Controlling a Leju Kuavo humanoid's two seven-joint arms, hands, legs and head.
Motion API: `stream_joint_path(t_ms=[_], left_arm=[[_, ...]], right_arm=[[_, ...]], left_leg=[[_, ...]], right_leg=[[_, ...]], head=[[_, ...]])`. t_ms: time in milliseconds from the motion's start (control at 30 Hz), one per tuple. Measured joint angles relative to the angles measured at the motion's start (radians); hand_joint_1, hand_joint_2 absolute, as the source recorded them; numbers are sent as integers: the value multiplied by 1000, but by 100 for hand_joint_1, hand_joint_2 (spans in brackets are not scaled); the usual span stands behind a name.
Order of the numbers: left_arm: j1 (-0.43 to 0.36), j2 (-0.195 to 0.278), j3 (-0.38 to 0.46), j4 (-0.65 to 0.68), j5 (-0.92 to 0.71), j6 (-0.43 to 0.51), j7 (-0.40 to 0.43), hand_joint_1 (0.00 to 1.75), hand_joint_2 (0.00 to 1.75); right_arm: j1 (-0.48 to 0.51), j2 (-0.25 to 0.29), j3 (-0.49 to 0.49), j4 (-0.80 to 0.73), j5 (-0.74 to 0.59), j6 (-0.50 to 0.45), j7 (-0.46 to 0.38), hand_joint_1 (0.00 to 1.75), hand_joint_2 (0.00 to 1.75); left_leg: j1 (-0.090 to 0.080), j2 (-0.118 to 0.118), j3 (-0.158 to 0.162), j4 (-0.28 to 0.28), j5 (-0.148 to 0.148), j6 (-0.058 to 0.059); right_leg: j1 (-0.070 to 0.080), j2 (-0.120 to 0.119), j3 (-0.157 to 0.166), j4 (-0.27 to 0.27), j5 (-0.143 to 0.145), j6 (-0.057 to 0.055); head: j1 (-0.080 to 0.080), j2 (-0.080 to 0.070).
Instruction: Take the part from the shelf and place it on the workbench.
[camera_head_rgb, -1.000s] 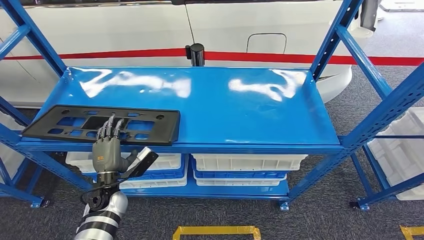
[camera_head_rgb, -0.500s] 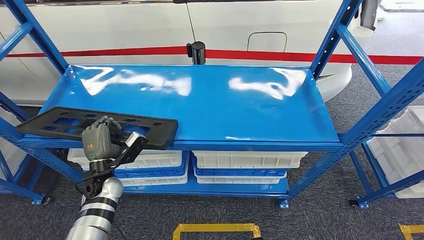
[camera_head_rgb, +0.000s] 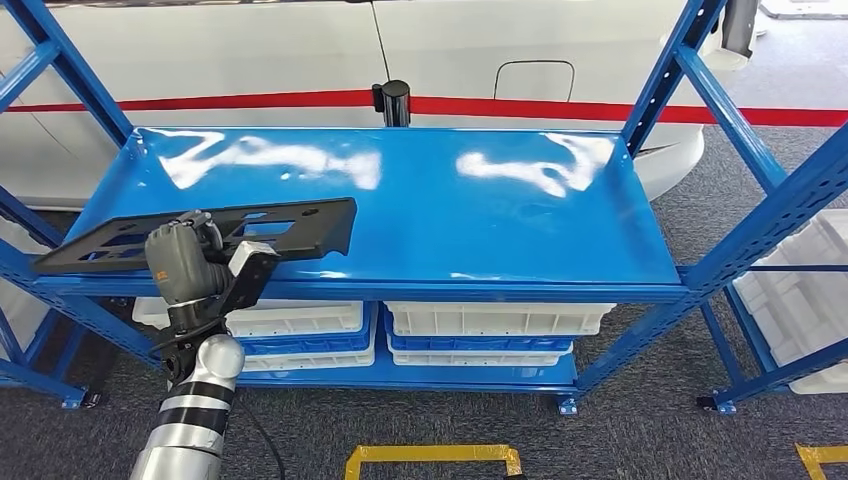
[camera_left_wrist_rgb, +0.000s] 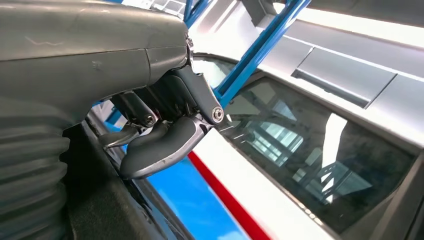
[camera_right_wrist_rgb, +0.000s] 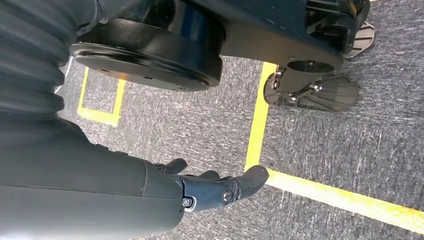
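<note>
Left hand grips the black part at its near edge, part tilted, lifted off the blue shelf around 9 o'clock. Right hand hangs over grey floor, fingers loosely apart, holding nothing.

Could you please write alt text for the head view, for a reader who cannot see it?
The robot's left hand grips a flat black perforated part, tilting it up off the left front of a glossy blue shelf. White bins sit on the level below, and a white car body stands behind.
</note>
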Motion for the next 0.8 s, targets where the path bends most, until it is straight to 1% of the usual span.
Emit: stream_joint_path(t_ms=[100, 200, 433, 600, 800], left_arm=[[9, 0, -19, -43, 4, 0, -4, 175, 175], [24, -6, -29, -102, -12, 0, -38, 175, 175], [65, -56, -41, -292, -65, 0, -127, 175, 175], [87, -73, -65, -387, -65, 0, -139, 175, 175], [97, -81, -75, -431, -65, 0, -152, 175, 175]], right_arm=[[1, 0, 0, 0, -1, -1, 0, 0, 175], [2, 0, 0, 0, -2, -2, -1, 0, 175], [3, 1, 0, 0, -10, -3, -4, 0, 175], [3, 1, 0, 0, -16, -3, -8, 0, 175], [3, 1, 0, 0, -21, -3, -9, 0, 175]], left_leg=[[0, 0, 0, 0, 0, 0], [0, 0, -1, 0, 0, 0], [0, 0, -3, 0, 0, 0], [0, 0, -3, 0, 0, 0], [0, 0, -3, 0, 0, 0]], right_leg=[[0, 0, 0, 0, 0, 0], [0, 0, -1, 0, 0, 0], [0, 0, -3, 0, 0, 0], [0, 0, -3, 0, 0, 0], [0, 0, -3, 0, 0, 0]], head=[[0, 0], [0, 0], [0, 0], [0, 0], [0, 0]])
